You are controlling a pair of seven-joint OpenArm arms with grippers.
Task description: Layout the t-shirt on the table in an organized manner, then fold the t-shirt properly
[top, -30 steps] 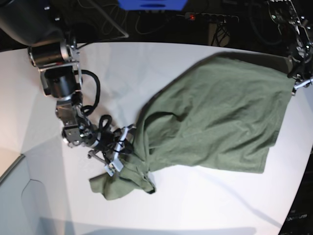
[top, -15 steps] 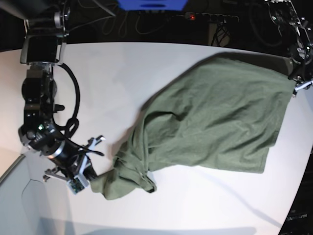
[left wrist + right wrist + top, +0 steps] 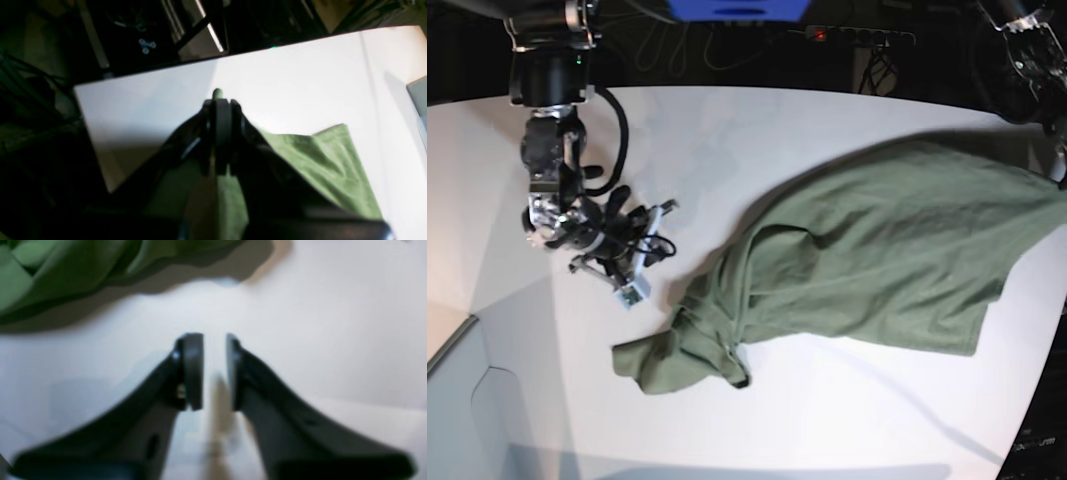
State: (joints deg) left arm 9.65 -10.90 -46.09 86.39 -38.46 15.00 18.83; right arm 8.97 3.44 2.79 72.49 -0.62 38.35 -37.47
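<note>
Shirt: olive green, spread in loose wrinkles over the right half of the table in the base view; one corner is lifted toward the far right edge, and a bunched, twisted end is trailed down to the lower left.

Shirt, bunched end: laid flat on the white surface, below and to the right of the right gripper in the base view, apart from its jaws.

Right gripper, jaws: seen parted by a narrow gap in the right wrist view, pads facing one another; nothing is held between them, only bare tabletop is seen through the gap.

Right gripper, surroundings: green folds are seen beyond the jaw tips and off to the upper left in the right wrist view, with their shadow cast on the table between cloth and jaws; no contact with the cloth is seen.

Left gripper: jaws are pressed together on a fold of the shirt; a small nub of green cloth is seen poking out past the tips, and the fabric is draped back from the jaws toward the camera and to the right.

Left gripper, surroundings: white tabletop is seen beyond the tips, then the dark table edge.

Shirt at left gripper: pulled taut and raised off the table, a straight hemmed edge being seen to the right of the jaws.

Picture quality: right wrist view is blurred.
</note>
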